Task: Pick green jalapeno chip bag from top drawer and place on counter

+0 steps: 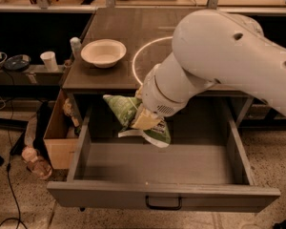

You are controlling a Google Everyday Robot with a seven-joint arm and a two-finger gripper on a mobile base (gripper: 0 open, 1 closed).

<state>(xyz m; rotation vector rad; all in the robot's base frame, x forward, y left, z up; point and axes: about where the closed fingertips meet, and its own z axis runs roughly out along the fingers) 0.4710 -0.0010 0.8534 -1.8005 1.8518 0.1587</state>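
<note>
Inspection finding: the gripper [144, 119] hangs just above the height of and just forward of the counter [114, 27], close to its front edge and near the middle of that edge. Its fingers are pressed together on the green jalapeno chip bag [125, 109], pinching it about mid-length. The bag is clear of the floor of the top drawer [162, 197], which stands pulled fully out beneath the counter's front. The bag's long axis is tilted, one end pointing up toward the counter's left side and the other drooping down and away from the counter. The white arm [229, 46] reaches in from the counter's right side and covers much of that half of the surface. A pale bowl [103, 52] sits on the counter's left part, close beside the glowing white circle [136, 63] at its centre. A tan cardboard box [57, 142] stands on the floor beside the counter's left leg. Assessment: extraction appears largely done and placement is not yet done. The governing relation is that the bag is held at about the height of the counter's top and forward of its edge. The next move calls for rising above that edge before travelling back. Risk noted: the upper end could catch the edge.
</note>
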